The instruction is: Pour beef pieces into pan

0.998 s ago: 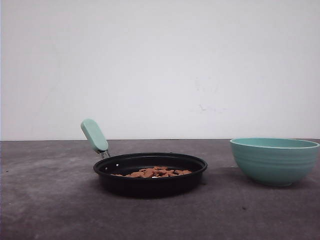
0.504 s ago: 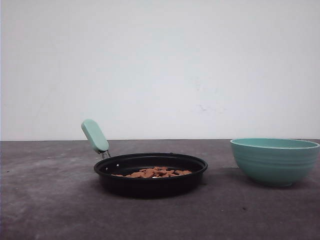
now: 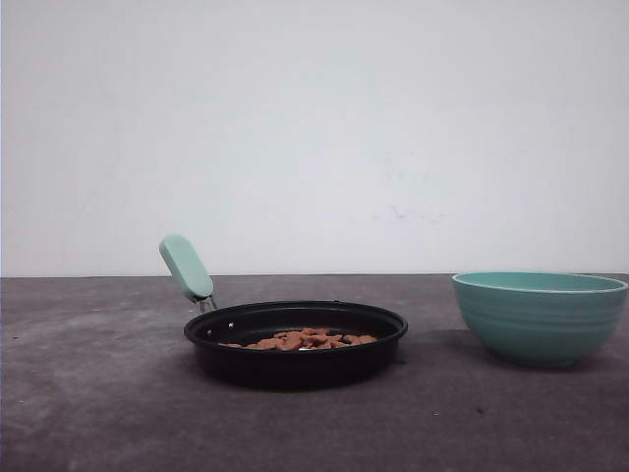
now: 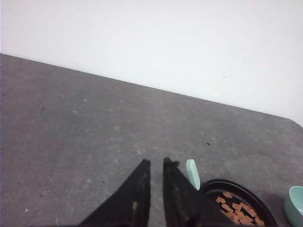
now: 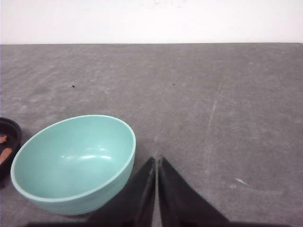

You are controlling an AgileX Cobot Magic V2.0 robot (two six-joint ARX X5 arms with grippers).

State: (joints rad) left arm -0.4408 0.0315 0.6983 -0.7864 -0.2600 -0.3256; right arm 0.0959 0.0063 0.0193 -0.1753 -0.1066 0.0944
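Note:
The black pan (image 3: 295, 366) sits on the table at the middle, its mint-green handle (image 3: 186, 266) pointing back and to the left. The beef pieces (image 3: 305, 340) lie in it as a low reddish-brown heap. In the left wrist view my left gripper (image 4: 156, 161) hovers over bare table beside the handle (image 4: 192, 173), its fingers a narrow gap apart with nothing between them; the pan (image 4: 227, 182) and beef pieces (image 4: 234, 208) lie just past it. My right gripper (image 5: 156, 160) is shut and empty, right beside the teal bowl (image 5: 71, 161).
The teal ribbed bowl (image 3: 539, 320) stands upright and empty to the right of the pan. A sliver of the pan's rim (image 5: 12, 130) shows to the left of the bowl in the right wrist view. A white wall backs the grey table (image 3: 98, 393).

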